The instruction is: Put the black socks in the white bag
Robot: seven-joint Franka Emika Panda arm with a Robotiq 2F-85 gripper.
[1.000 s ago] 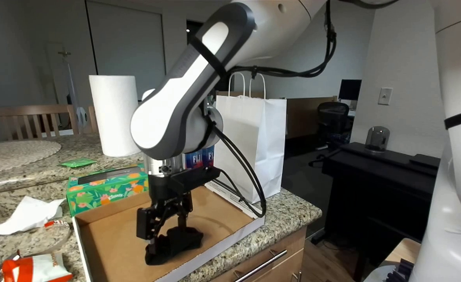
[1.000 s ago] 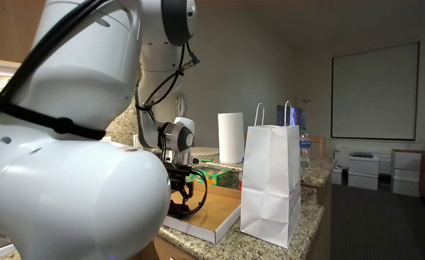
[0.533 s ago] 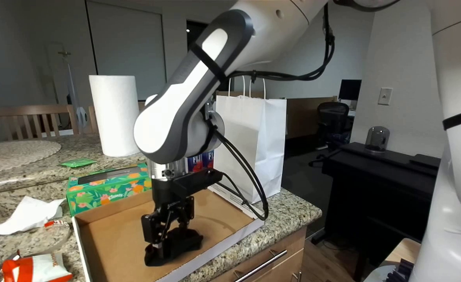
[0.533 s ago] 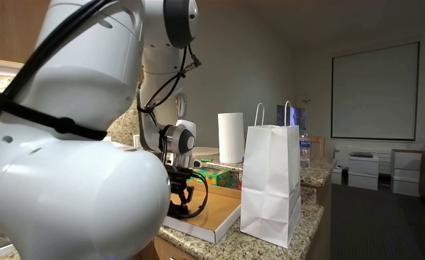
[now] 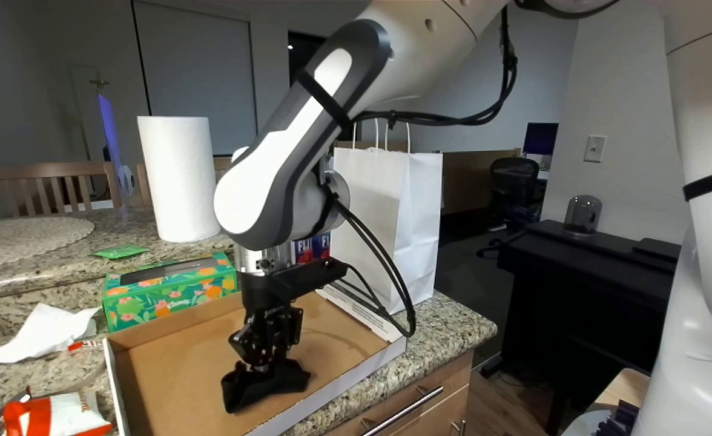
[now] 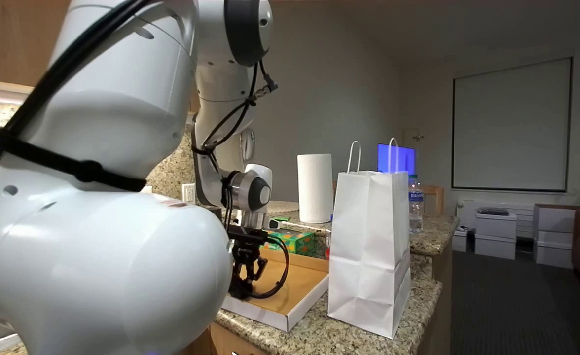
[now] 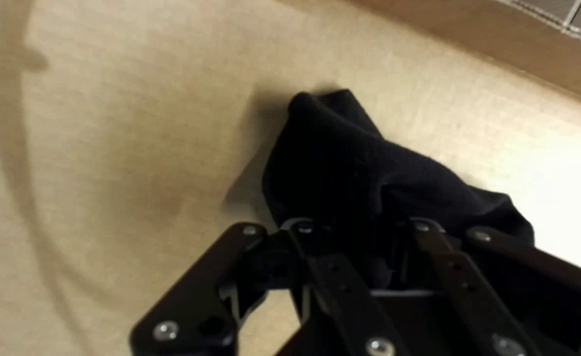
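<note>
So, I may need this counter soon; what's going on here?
A robot arm has its jaws down at the black socks, which lie in a shallow cardboard box on the counter. Black fabric shows between the jaws, but I can't tell whether it's gripped yet. The white bag the socks are meant for stands upright beside the box; its inside is out of view.

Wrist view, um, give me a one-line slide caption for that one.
Black on black: the gripper straddles a bunched fold of black socks in a brown cardboard tray.
</note>
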